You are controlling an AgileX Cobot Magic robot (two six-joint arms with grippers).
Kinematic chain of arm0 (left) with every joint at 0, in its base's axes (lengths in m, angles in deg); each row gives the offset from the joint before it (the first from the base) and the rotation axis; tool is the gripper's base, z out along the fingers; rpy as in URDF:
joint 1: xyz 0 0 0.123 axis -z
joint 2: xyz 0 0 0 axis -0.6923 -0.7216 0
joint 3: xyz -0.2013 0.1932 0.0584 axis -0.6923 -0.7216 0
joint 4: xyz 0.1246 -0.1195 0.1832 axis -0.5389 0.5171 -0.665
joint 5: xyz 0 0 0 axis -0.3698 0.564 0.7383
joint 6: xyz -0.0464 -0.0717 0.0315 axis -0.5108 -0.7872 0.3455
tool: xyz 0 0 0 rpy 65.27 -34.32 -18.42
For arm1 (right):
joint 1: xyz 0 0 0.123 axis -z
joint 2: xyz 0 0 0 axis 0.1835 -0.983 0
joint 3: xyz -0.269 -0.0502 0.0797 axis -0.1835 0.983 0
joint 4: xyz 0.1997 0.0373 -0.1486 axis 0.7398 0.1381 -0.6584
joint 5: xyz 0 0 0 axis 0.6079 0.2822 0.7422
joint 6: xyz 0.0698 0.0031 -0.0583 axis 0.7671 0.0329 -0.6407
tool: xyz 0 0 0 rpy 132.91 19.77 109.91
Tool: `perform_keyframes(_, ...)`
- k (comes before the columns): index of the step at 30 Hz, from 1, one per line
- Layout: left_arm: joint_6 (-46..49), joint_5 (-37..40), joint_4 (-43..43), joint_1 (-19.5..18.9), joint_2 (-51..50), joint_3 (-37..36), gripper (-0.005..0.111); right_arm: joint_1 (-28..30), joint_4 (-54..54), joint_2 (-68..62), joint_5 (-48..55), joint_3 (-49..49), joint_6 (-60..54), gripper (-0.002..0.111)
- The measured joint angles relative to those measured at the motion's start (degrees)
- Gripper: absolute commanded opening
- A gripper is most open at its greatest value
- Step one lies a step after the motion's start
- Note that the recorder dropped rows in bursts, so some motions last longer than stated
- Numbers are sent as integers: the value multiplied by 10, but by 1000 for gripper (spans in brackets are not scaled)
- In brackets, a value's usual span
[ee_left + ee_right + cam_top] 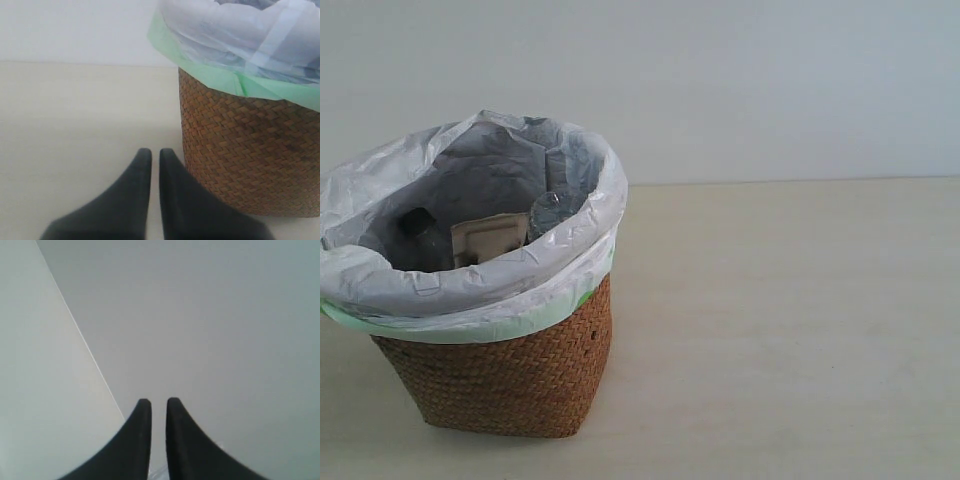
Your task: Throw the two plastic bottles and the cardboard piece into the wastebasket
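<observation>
The wicker wastebasket (pixel 510 380) stands at the left of the table, its white bag folded over the rim. Inside it the tan cardboard piece (pixel 488 238) leans upright. Beside that lies a clear plastic bottle (pixel 552 212). A dark spot (pixel 415 222) deeper in may be the other bottle's black cap; no labels show. Neither gripper appears in the exterior view. My left gripper (pixel 155 152) is shut and empty, well above the table beside the wastebasket's woven wall (pixel 250 160). The right gripper (pixel 158 401) is shut, facing a plain grey wall.
The pale wooden table (pixel 790 330) stretches to the right of the basket, with a grey-white wall behind it. The bag's green edge (pixel 210 75) hangs over the wicker near my left gripper.
</observation>
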Motion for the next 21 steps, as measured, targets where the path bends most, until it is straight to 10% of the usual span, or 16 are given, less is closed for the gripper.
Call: perform_keyframes(21,0,0,0,0,0,0,6,4,-85,1,135,1,-52,7)
